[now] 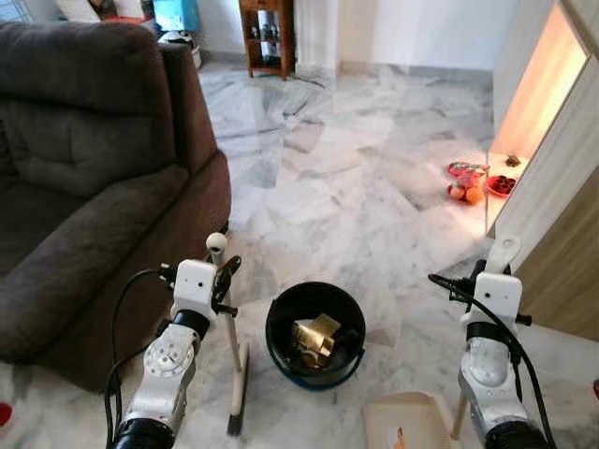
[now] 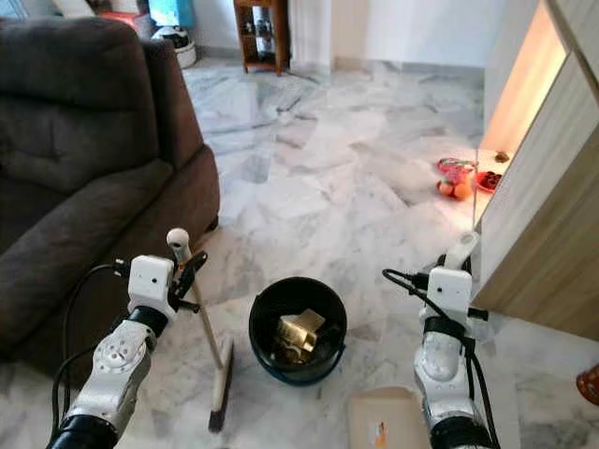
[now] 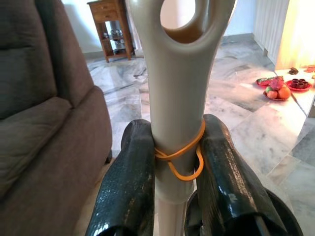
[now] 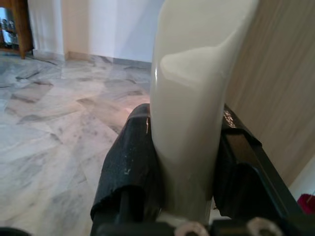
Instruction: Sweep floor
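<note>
My left gripper (image 1: 225, 277) is shut on the cream broom handle (image 3: 177, 98), just below its hanging hole, where an orange rubber band is wrapped. The broom (image 1: 238, 379) leans down to its brush on the marble floor, left of a black bucket (image 1: 281, 348) that holds crumpled golden-brown scraps (image 1: 314, 337). My right gripper (image 1: 496, 273) is shut on the cream dustpan handle (image 4: 194, 98). The beige dustpan (image 1: 404, 423) lies on the floor at the lower right of the bucket. Black fingers (image 3: 129, 187) press both sides of the broom handle.
A dark brown sofa (image 1: 84, 168) stands close on the left. A wooden cabinet wall (image 1: 562, 234) runs along the right. Plates of fruit (image 1: 473, 182) sit on the floor ahead right, and a wooden shelf (image 1: 267, 37) stands far back. Open marble floor lies ahead.
</note>
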Controlling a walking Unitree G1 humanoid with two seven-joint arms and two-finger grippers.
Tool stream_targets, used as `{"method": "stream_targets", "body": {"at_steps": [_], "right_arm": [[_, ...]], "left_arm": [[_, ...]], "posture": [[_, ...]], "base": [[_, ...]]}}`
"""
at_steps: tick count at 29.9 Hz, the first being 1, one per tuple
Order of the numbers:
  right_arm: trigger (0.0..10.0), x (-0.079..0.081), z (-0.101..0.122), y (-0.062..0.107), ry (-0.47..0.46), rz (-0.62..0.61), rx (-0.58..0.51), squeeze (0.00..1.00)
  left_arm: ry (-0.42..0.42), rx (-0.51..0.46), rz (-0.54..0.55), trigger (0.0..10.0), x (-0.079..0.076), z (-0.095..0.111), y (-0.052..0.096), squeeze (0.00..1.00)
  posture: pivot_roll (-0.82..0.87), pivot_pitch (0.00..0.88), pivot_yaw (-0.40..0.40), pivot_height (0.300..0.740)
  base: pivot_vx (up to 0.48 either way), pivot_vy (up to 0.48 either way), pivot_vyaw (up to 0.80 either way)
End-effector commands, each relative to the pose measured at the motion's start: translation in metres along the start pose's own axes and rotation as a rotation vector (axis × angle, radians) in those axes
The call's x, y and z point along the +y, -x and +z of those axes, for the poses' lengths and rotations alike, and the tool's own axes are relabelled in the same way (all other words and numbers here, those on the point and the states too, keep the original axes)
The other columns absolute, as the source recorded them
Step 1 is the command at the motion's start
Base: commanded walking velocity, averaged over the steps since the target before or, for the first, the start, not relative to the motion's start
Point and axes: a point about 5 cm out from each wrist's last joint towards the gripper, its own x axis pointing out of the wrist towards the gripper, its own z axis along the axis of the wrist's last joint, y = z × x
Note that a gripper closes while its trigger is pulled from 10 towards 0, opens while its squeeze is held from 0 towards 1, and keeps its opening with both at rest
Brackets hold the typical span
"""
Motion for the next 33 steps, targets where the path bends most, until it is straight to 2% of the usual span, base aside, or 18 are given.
{"method": "stream_targets", "body": {"at_steps": [1, 29, 33], "right_arm": [[10.0, 0.0008, 0.0032, -0.0018, -0.006, 0.006, -0.019, 0.00], [10.0, 0.0035, 0.0038, -0.0033, -0.013, 0.022, -0.016, 0.00], [10.0, 0.0038, 0.0036, -0.0033, -0.018, 0.023, -0.014, 0.00]], "left_arm": [[-0.035, -0.047, 0.008, 10.0, 0.0059, 0.0097, -0.0012, 0.00], [-0.035, -0.047, 0.015, 10.0, 0.0054, 0.0098, -0.0011, 0.00], [-0.040, -0.043, 0.015, 10.0, 0.0048, 0.0094, -0.0013, 0.00]], "posture": [[0.03, 0.000, 0.074, 0.740], [0.03, 0.000, 0.069, 0.740], [0.03, 0.000, 0.070, 0.740]], "base": [[-0.285, 0.000, 0.00], [-0.285, 0.000, 0.00], [0.000, 0.000, 0.00]]}}
